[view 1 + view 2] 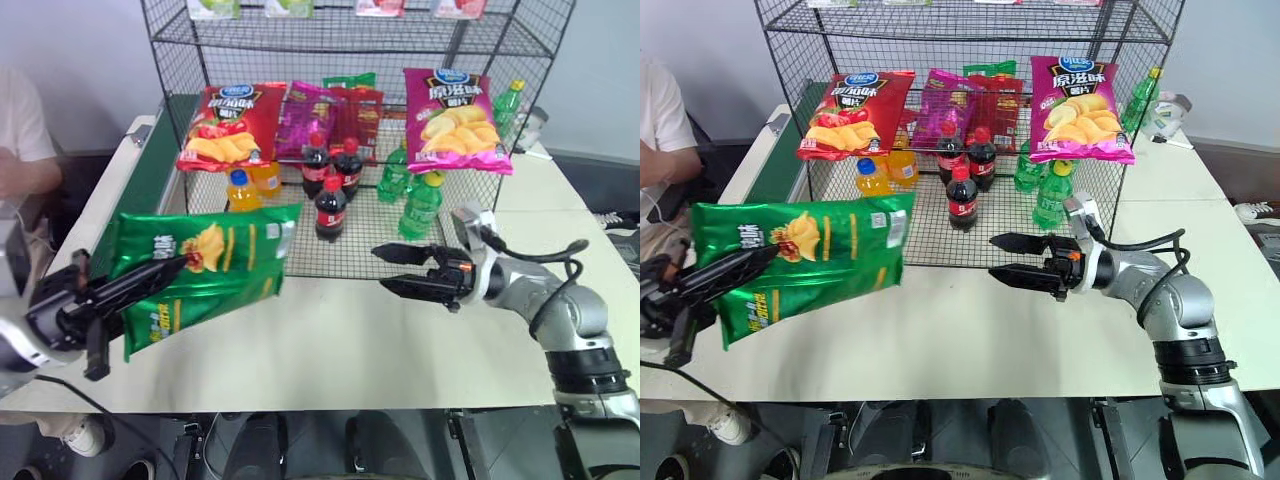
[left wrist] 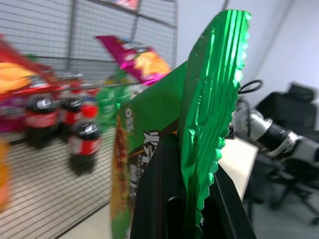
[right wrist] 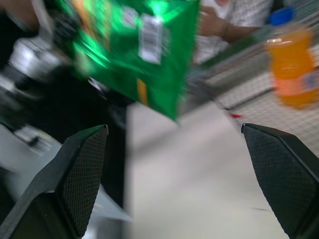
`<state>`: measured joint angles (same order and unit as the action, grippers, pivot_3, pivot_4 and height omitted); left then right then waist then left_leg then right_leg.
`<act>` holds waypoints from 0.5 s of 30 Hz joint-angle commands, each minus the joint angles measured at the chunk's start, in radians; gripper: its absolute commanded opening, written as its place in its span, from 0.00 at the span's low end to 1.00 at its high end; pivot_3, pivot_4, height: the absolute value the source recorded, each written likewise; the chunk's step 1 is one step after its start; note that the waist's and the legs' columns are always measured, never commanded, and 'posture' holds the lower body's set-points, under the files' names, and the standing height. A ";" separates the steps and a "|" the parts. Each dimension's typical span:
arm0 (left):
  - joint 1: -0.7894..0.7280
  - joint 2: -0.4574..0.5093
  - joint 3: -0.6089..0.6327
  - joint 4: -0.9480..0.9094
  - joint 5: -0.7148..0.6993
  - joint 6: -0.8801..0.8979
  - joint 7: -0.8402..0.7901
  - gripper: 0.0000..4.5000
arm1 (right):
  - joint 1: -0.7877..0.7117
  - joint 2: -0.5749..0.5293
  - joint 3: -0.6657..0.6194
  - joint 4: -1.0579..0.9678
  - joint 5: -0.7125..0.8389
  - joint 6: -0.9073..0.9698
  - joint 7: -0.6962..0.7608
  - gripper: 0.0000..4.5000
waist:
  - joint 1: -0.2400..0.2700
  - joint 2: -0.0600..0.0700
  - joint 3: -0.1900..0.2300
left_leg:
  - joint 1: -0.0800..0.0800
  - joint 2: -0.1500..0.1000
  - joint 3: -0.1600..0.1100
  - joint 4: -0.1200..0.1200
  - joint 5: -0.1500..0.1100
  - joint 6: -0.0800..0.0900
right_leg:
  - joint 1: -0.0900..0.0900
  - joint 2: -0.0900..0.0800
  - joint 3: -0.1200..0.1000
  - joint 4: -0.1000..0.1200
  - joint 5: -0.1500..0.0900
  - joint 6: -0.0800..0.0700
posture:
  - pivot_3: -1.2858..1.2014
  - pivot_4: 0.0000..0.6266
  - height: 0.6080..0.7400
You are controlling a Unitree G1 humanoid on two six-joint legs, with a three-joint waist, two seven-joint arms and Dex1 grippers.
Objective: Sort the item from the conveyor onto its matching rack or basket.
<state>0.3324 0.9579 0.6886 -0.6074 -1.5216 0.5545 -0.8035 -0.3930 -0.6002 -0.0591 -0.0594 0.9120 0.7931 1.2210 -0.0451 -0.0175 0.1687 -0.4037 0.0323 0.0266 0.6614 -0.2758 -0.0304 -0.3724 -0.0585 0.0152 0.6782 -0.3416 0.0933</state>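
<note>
The green chip bag hangs above the near left part of the desk, its left end clamped in the left jaws, which are shut tight on the crimped seam. The right jaws stand wide apart and empty, well to the right of the bag's free end, with bare desk between them. Beyond lies the black wire rack, its low tier crowded with a red chip bag, a magenta chip bag and cola bottles. The conveyor runs along the far left edge.
</note>
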 commanded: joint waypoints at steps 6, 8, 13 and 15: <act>-0.319 0.003 -0.157 0.075 -0.246 0.105 0.062 0.03 | -0.037 0.127 -0.008 0.017 0.054 0.053 -0.078 1.00 | 0.009 0.001 0.001 | -0.001 0.000 0.000 0.001 0.000 0.000 | -0.001 0.001 0.000 0.002 0.000 0.000 | 0.52 0.24 0.99; -0.377 -0.008 -0.199 0.100 -0.261 0.132 0.061 0.03 | -0.033 0.163 -0.004 -0.007 0.085 0.073 -0.092 1.00 | 0.009 0.001 0.001 | -0.001 0.000 0.000 0.002 0.000 0.000 | -0.001 0.001 0.000 0.002 0.000 0.000 | 0.52 0.24 0.99; -0.466 -0.051 -0.260 0.152 -0.245 0.181 0.046 0.03 | -0.074 0.222 -0.039 -0.059 0.166 0.113 -0.139 1.00 | 0.002 0.001 0.001 | -0.002 0.000 0.000 0.002 0.000 0.000 | -0.002 0.002 0.001 0.003 0.000 0.000 | 0.52 0.24 0.99; -0.489 -0.077 -0.276 0.174 -0.241 0.195 0.046 0.03 | -0.060 0.205 -0.020 -0.097 0.144 0.097 -0.117 1.00 | 0.004 0.001 0.001 | -0.002 0.000 0.000 0.002 0.000 0.000 | -0.002 0.003 0.001 0.003 0.000 0.000 | 0.52 0.24 0.99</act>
<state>-0.1377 0.8903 0.4077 -0.4451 -1.7574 0.7414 -0.7470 -0.4520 -0.3835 -0.0669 -0.0971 1.0413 0.9046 1.0878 -0.0414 -0.0161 0.1696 -0.4053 0.0327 0.0265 0.6630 -0.2755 -0.0307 -0.3749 -0.0557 0.0161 0.6809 -0.3418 0.0939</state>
